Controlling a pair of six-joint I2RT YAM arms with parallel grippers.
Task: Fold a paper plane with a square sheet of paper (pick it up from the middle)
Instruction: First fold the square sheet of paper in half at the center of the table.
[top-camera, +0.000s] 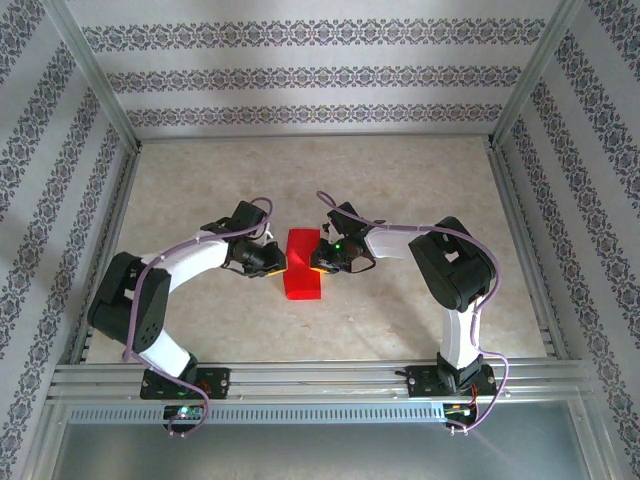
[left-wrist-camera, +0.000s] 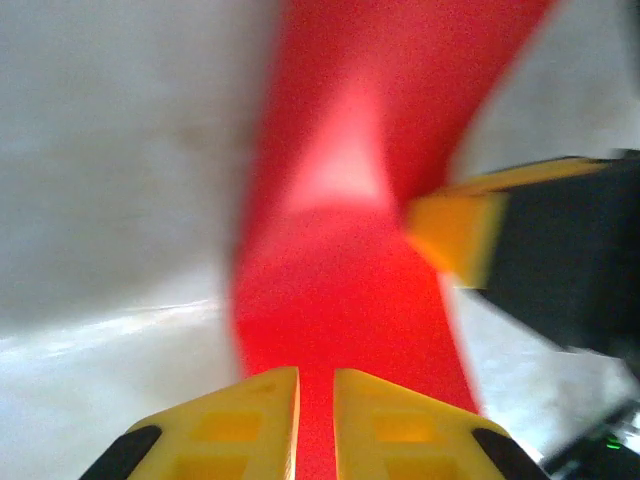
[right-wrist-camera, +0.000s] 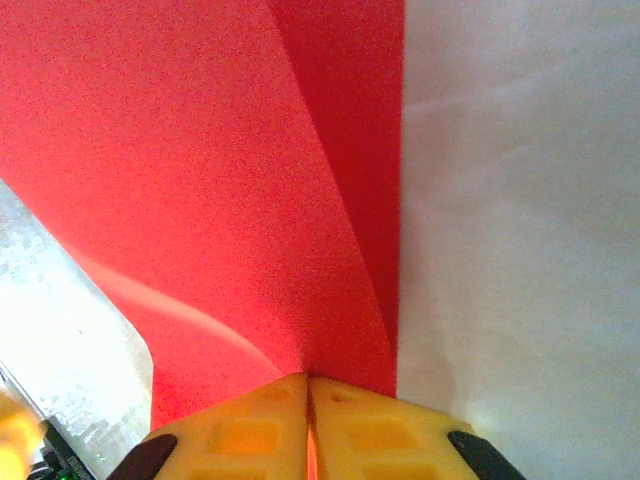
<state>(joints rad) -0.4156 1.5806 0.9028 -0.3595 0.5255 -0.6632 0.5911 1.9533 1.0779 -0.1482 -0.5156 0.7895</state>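
**Red sheet lifted into a fold between two end effectors at mid-desk**

The desk (top-camera: 320, 170) is a pale, marbled surface inside a metal frame with patterned walls around it. The left arm (top-camera: 170, 265) and the right arm (top-camera: 455, 265) both bend inward from their bases at the near edge, so that their wrists face each other close to the middle of the desk.

Between the two wrists sits the square sheet of paper (top-camera: 303, 265), bright red. From above it reads as an upright rectangle narrower than it is long. It lies slightly nearer the arms than the desk's centre. In the right wrist view the sheet (right-wrist-camera: 200, 180) rises as a broad red plane with a sharp crease running down to the fingertips, and bare desk (right-wrist-camera: 520, 200) lies to the right of it.

The left end effector (top-camera: 275, 262) is at the sheet's left edge and the right end effector (top-camera: 322, 262) at its right edge.

The right end effector (right-wrist-camera: 307, 385) has its jaws pressed almost together with a thin sliver of red between them, pinching the sheet at the crease.

The left end effector (left-wrist-camera: 316, 385) has its jaws nearly together with a slim gap. The blurred red sheet (left-wrist-camera: 340, 280) shows in that gap and on either side of it, and I cannot tell whether the jaws actually pinch it. A yellow fingertip (left-wrist-camera: 455, 235) of the right end effector touches the sheet's far side in that same view.
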